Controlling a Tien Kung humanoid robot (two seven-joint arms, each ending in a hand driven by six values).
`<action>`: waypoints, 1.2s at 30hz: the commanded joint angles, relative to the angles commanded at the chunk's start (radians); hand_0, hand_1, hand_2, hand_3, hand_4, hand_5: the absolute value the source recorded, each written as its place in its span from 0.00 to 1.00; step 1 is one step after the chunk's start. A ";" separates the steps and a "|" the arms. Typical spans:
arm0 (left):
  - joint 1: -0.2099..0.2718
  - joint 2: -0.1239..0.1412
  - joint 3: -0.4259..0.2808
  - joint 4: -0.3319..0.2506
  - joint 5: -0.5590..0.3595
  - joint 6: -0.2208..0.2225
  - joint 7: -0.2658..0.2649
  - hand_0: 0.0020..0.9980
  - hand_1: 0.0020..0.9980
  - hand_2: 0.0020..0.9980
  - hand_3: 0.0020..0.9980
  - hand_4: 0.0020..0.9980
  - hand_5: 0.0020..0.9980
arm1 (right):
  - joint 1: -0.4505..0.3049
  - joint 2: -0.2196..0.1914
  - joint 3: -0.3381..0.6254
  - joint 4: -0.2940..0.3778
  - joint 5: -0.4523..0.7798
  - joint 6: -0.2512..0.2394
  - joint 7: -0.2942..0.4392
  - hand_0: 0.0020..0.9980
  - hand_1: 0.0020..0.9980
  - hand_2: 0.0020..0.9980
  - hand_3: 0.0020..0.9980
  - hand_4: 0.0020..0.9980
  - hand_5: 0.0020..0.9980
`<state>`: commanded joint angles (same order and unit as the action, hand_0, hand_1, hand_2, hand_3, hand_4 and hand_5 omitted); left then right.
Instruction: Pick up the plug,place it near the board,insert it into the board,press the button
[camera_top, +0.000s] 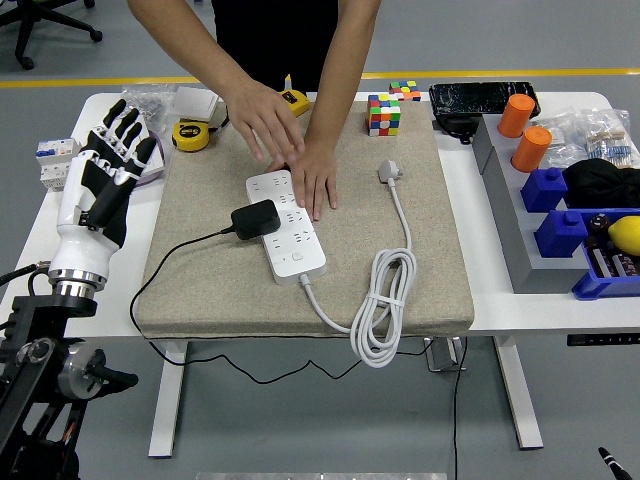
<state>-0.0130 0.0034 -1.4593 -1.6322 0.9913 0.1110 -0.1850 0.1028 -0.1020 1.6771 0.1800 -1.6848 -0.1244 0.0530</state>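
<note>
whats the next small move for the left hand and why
Probably keep drawing the left hand back and hold it raised, clear of the strip. The plug already sits in the strip's left side, and the hand is open, raised off to the left of the mat, holding nothing. A person's hand rests on the strip's far end, clear of the button.

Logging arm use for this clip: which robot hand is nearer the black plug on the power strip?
Left. The left hand is raised open over the table's left side, apart from the black plug seated in the power strip. The right hand is out of view.
</note>
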 joint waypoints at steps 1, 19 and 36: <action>0.000 0.000 -0.004 -0.001 -0.029 -0.003 -0.003 1.00 1.00 1.00 1.00 1.00 1.00 | 0.000 0.000 0.000 0.000 0.001 0.000 0.000 0.88 0.87 0.83 0.85 1.00 1.00; -0.006 -0.003 -0.061 -0.005 -0.089 -0.030 -0.008 1.00 1.00 1.00 1.00 1.00 1.00 | 0.005 0.001 0.004 0.000 0.005 -0.002 0.002 0.88 0.87 0.83 0.85 1.00 1.00; -0.001 -0.003 -0.062 0.000 -0.068 -0.030 0.013 1.00 1.00 1.00 1.00 1.00 1.00 | 0.002 -0.001 0.002 0.000 0.005 -0.001 0.002 0.88 0.87 0.83 0.85 1.00 1.00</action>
<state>-0.0141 0.0000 -1.5209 -1.6324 0.9231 0.0811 -0.1716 0.1053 -0.1032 1.6790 0.1800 -1.6803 -0.1258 0.0545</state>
